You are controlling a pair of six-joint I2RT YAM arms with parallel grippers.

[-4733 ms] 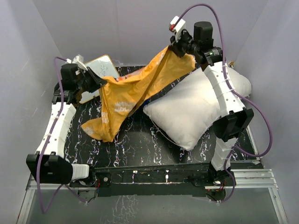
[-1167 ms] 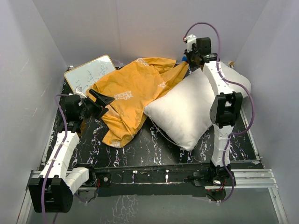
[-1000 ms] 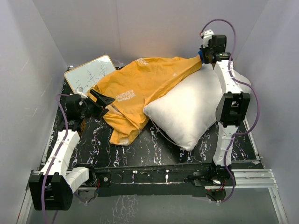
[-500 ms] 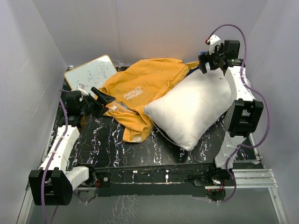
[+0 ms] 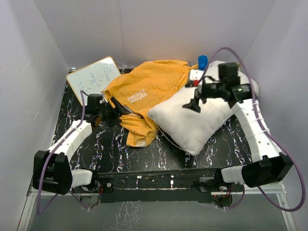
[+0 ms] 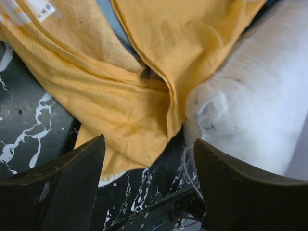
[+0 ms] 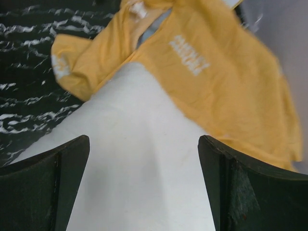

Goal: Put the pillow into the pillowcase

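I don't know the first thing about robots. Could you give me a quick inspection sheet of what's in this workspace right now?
Surface: black table with white marbling, dry and unbroken as far as shown.
Job's things: white pillow lies bare on the right; the pillowcase is crumpled orange side up against its left edge, and the pillow is not inside it.
Clutter: whiteboard with writing at the far left corner; a small blue thing behind the pillow, unclear what.
Grippers: left gripper open over the pillowcase's edge; right gripper open above the pillow; neither holds anything.
Cables: purple cables loop along both arms, clear of the cloth.
Surroundings: plain pale walls on three sides.
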